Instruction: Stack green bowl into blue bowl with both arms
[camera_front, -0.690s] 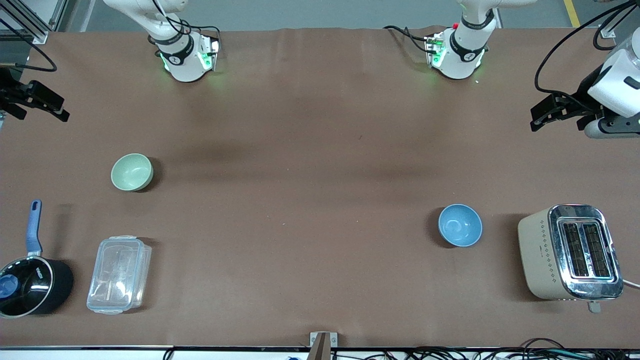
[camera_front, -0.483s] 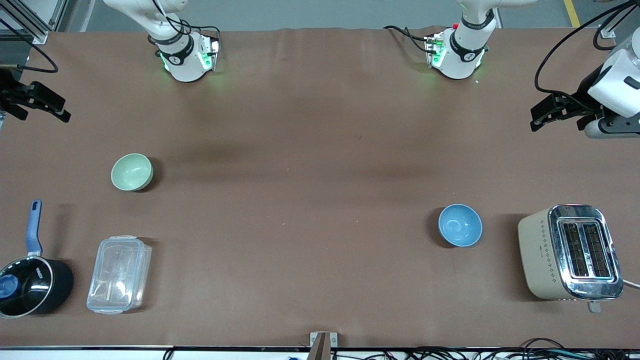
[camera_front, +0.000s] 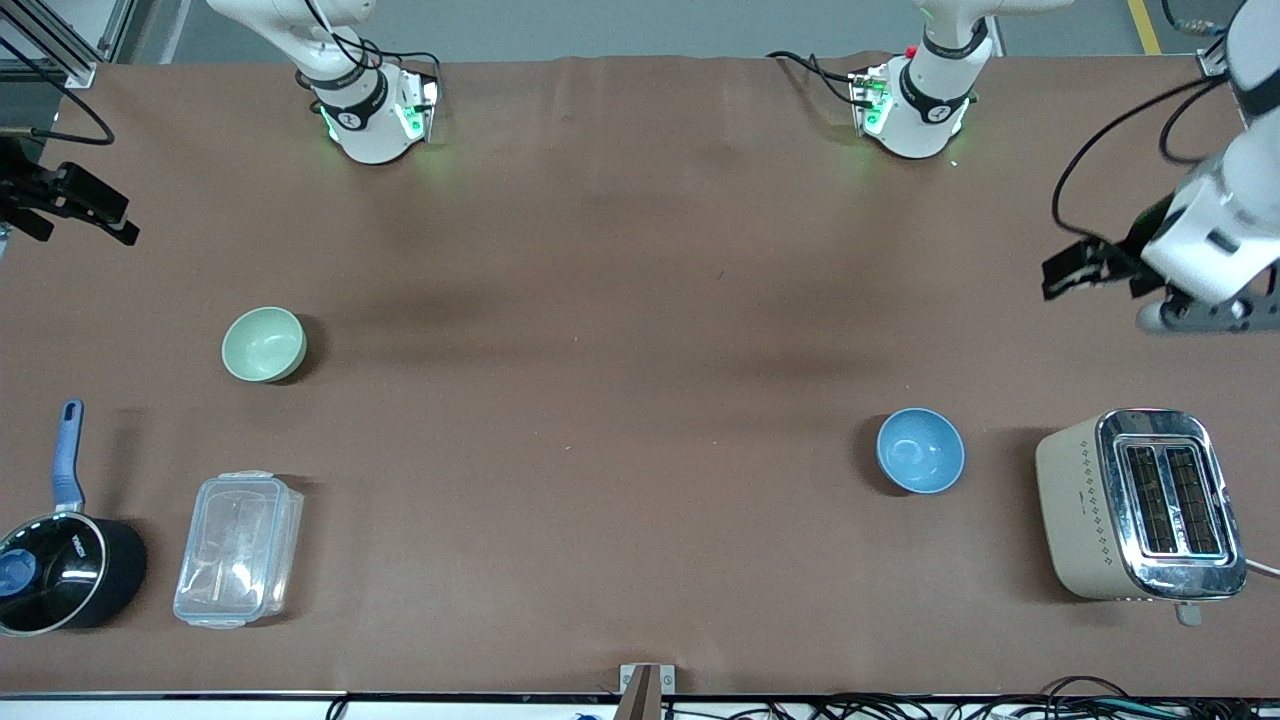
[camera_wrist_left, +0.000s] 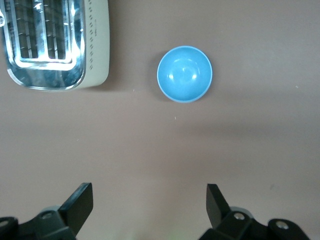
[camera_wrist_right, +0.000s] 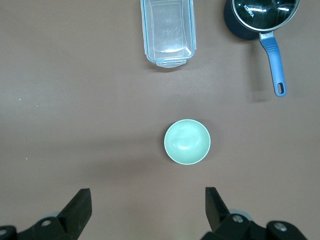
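You've basically done nothing yet: green bowl (camera_front: 264, 344) and blue bowl (camera_front: 920, 450) sit well apart, left end effector (camera_wrist_left: 149, 205) and right end effector (camera_wrist_right: 147, 205) both wide open, empty.

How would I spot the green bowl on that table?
Start at the black saucepan with the blue handle, at the right arm's end of the table. Beside it lies a clear plastic box. Farther from the camera than both sits the green bowl: small, round, pale mint, empty.

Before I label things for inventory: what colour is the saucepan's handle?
Blue; the saucepan handle shows best in the right wrist view.
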